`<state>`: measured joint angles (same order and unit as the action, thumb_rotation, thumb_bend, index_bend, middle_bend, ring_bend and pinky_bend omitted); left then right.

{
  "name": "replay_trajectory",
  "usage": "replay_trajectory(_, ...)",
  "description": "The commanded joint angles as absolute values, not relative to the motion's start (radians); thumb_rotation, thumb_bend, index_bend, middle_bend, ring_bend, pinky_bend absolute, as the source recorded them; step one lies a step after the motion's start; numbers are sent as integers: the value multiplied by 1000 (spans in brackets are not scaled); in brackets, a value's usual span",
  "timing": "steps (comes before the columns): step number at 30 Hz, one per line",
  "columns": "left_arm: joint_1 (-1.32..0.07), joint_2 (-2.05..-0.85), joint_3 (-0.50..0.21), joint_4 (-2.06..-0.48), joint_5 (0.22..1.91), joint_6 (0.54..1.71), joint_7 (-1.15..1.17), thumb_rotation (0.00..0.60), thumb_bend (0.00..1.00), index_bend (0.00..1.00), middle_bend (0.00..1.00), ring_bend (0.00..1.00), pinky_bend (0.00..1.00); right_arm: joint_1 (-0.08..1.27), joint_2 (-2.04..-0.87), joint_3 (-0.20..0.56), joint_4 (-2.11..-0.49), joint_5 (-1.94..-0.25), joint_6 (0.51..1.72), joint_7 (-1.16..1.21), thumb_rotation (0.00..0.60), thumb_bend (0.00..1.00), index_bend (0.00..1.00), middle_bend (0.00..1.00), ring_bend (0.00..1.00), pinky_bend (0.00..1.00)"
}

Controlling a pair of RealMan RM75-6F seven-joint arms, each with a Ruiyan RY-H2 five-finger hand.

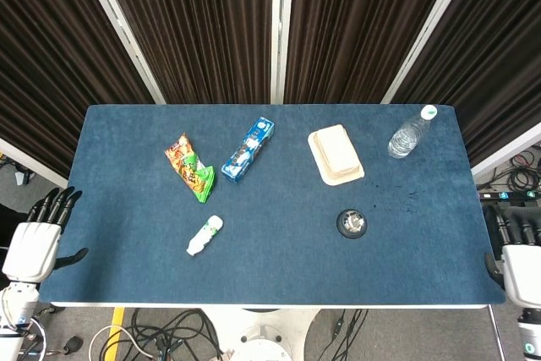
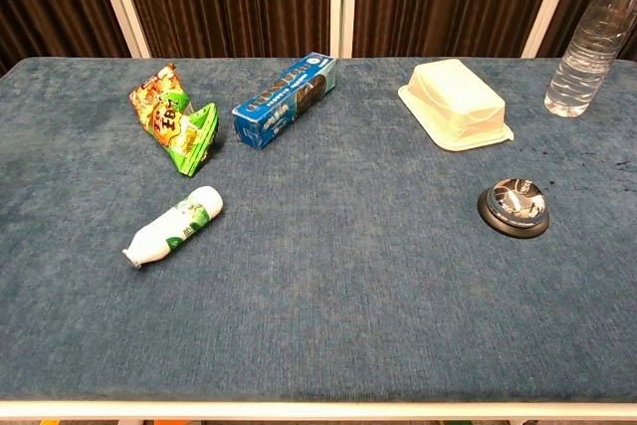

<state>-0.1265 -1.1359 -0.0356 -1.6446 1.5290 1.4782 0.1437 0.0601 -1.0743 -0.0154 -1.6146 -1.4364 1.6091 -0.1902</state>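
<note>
My left hand (image 1: 35, 241) hangs beside the table's left edge, fingers apart and holding nothing. Off the front right corner, my right hand (image 1: 517, 255) is also empty with its fingers spread. Neither hand shows in the chest view. On the blue table (image 1: 270, 276) (image 2: 328, 335) lie a black desk bell (image 1: 352, 224) (image 2: 514, 208), a small white bottle (image 1: 204, 236) (image 2: 172, 227) on its side, a snack bag (image 1: 190, 167) (image 2: 175, 117), a blue box (image 1: 248, 149) (image 2: 284, 100), a cream container (image 1: 336, 154) (image 2: 455, 104) and a clear water bottle (image 1: 410, 132) (image 2: 591, 42).
Dark curtains (image 1: 270, 23) with white frame bars close the back. Cables (image 1: 169, 327) lie on the floor below the table's front edge. A power strip (image 1: 511, 196) sits on the floor at the right.
</note>
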Motion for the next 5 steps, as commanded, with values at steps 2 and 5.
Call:
replay_trajectory(2, -126, -1142, -34, -1637, 1532, 1480, 144, 600, 20, 66, 49, 0, 158, 45, -1067, 11, -1576, -1418, 1583, -109, 600, 0, 0, 0, 0, 0)
replay_trajectory(5, -124, -1152, -31, -1626, 1530, 1478, 142, 600, 20, 66, 49, 0, 158, 48, -1078, 13, -1568, -1415, 1562, -124, 600, 0, 0, 0, 0, 0)
